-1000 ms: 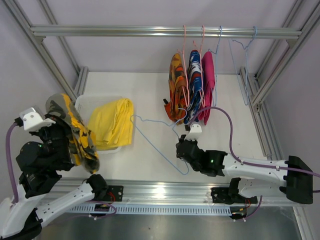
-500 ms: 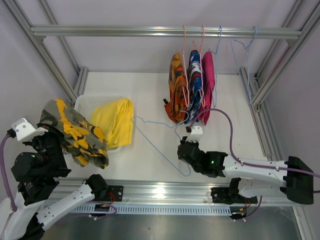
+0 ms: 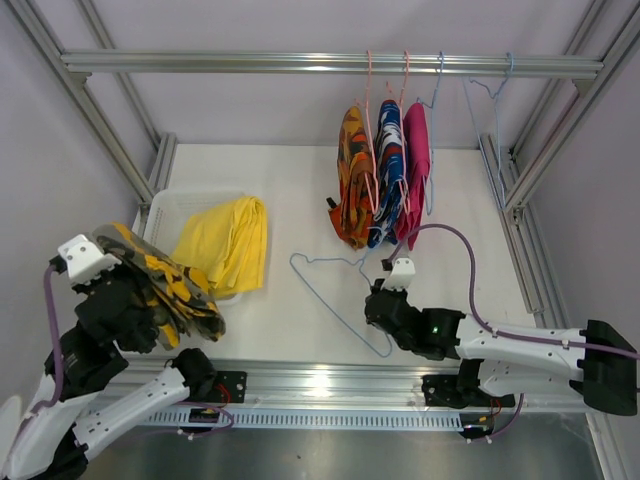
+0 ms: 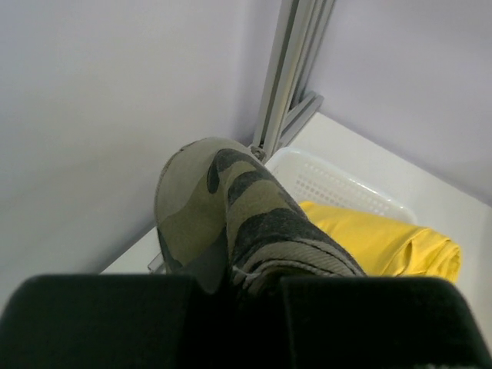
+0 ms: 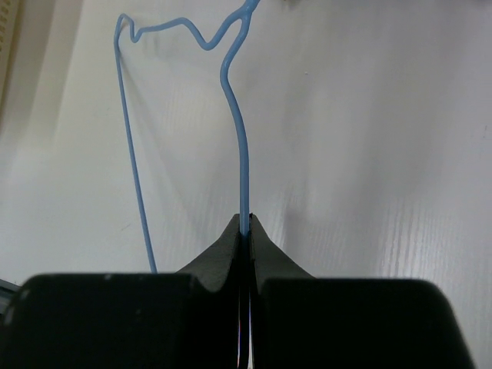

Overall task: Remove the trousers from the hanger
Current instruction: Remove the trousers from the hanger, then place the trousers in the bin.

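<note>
My left hand (image 4: pixel 246 286) is pressed shut on the camouflage trousers (image 3: pixel 160 282). The cloth comes out from between my fingers and bunches in a thick fold in front of them. From above, the trousers hang off that hand at the near left of the table (image 3: pixel 300 190) and overlap the near left corner of the basket (image 3: pixel 178 203). I cannot tell how high above it they are.

The basket is white with a perforated wall and sits at the left side of the table, by the frame post. In it lie the yellow trousers (image 3: pixel 226 245), folded in a loose heap. They spill over its right rim onto the table.

My right hand (image 5: pixel 244 225) is pinched tight on the blue hanger (image 5: pixel 243 161), its thin wire running straight out from between my fingertips. This hanger is bare and lies low over the middle of the table, its hook end pointing toward the hanging trousers.

Three more pairs hang side by side from the rail (image 3: pixel 250 62) at the back. They are the orange trousers (image 3: pixel 352 180), the blue-red-white trousers (image 3: pixel 388 165) and the pink trousers (image 3: pixel 416 165), each on its own hanger and touching its neighbour. To their right an empty blue hanger (image 3: pixel 491 150) dangles from the same rail.
</note>
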`<state>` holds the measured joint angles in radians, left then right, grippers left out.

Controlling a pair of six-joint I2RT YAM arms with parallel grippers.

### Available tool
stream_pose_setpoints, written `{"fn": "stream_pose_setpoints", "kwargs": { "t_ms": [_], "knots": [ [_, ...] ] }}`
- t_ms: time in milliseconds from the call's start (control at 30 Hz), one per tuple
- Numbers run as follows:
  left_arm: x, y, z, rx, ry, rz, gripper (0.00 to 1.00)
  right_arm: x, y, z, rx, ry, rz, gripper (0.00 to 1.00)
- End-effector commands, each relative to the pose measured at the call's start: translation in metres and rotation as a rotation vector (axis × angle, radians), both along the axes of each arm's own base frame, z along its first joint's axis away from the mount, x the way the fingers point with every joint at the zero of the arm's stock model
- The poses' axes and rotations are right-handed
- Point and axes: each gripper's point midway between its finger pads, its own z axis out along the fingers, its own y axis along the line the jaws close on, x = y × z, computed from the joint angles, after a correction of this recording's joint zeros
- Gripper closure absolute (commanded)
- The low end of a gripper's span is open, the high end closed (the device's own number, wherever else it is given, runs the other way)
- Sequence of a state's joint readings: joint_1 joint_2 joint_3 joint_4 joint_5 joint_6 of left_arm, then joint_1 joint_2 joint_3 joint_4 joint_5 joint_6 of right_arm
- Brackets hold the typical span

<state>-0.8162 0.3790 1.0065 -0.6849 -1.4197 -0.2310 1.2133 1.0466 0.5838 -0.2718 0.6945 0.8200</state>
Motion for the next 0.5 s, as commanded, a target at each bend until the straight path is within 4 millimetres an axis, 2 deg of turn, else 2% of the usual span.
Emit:
{"fn": "stream_pose_setpoints", "kwargs": {
  "t_ms": [0,67,100,300,467],
  "knots": [
    [0.008,-0.005,-0.005,-0.033,-0.004,0.065,1.00,0.002,-0.003,0.008,0.062,-0.016,-0.034,1.00],
    [0.018,-0.014,-0.011,-0.043,0.009,0.036,0.99,0.000,-0.006,0.005,0.061,-0.013,-0.032,1.00],
    [0.019,-0.010,-0.012,-0.047,0.016,0.066,0.99,0.000,-0.008,0.007,0.064,-0.015,-0.031,1.00],
    [0.046,-0.014,-0.036,-0.089,0.107,0.085,0.99,-0.002,-0.018,0.006,0.072,-0.021,-0.042,1.00],
    [0.078,-0.030,-0.045,-0.119,0.161,0.054,0.99,-0.003,-0.024,0.005,0.087,-0.025,-0.042,1.00]
  ]
}}
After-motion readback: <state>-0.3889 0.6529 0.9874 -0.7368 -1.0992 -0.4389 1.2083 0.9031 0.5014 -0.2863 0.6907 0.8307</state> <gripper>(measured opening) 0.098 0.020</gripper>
